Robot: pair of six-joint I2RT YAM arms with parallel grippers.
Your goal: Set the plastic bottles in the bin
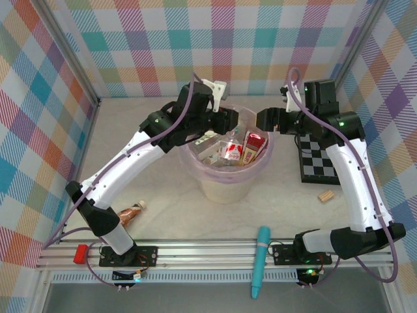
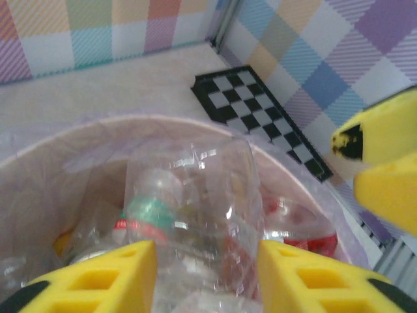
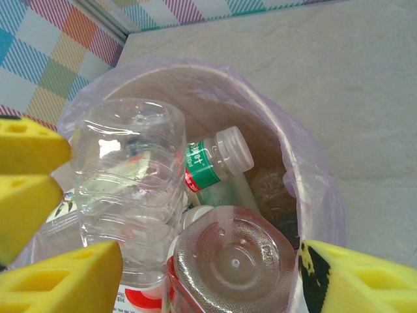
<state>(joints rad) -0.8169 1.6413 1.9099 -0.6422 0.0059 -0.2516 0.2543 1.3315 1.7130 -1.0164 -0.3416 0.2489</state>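
The bin [image 1: 218, 186], a pale bucket lined with a pink bag, stands mid-table and holds several plastic bottles. My left gripper [image 1: 237, 120] hangs over its far rim, closing on a clear bottle [image 2: 195, 195]; the yellow fingers [image 2: 111, 274] are at both its sides. That clear bottle [image 3: 124, 189] points base-up over the bin [image 3: 306, 169]. My right gripper [image 1: 259, 120] hovers open over the right rim, its fingers [image 3: 71, 280] wide apart above a red-labelled bottle [image 3: 231, 261] and a green-labelled, white-capped one [image 3: 215, 160]. A copper-brown bottle [image 1: 130, 214] lies by the left arm's base.
A black-and-white checkered board [image 1: 322, 160] lies right of the bin, with a small wooden block [image 1: 326, 195] in front of it. A teal pen-shaped tube [image 1: 260, 264] rests across the front rail. A red piece [image 1: 81, 253] sits at the rail's left end.
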